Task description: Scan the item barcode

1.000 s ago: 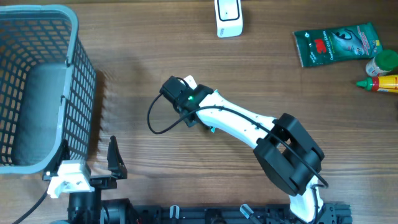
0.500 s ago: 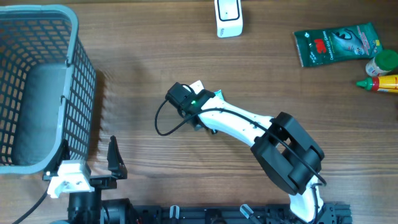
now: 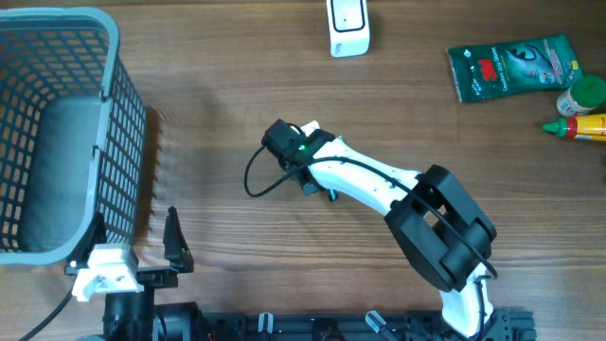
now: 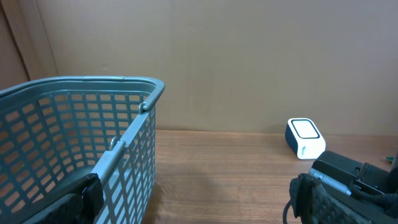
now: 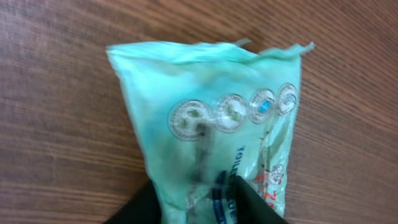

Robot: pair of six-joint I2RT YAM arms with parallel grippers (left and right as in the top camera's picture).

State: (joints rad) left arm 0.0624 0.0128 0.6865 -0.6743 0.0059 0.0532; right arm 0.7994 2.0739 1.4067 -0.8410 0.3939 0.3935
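Wrist view alone plainly shows green packet (image 5: 217,124) between closing right jaws; left jaws wide, empty.

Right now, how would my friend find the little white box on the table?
Start at the wooden table and look along its far edge, about midway between the grey basket and the dark green packet. The white box stands there alone, the only plain white, boxy thing, with nothing touching it.

I read "TOILE" at five o'clock on the pale green packet (image 5: 217,124); red "3M" on the dark green packet (image 3: 511,66).
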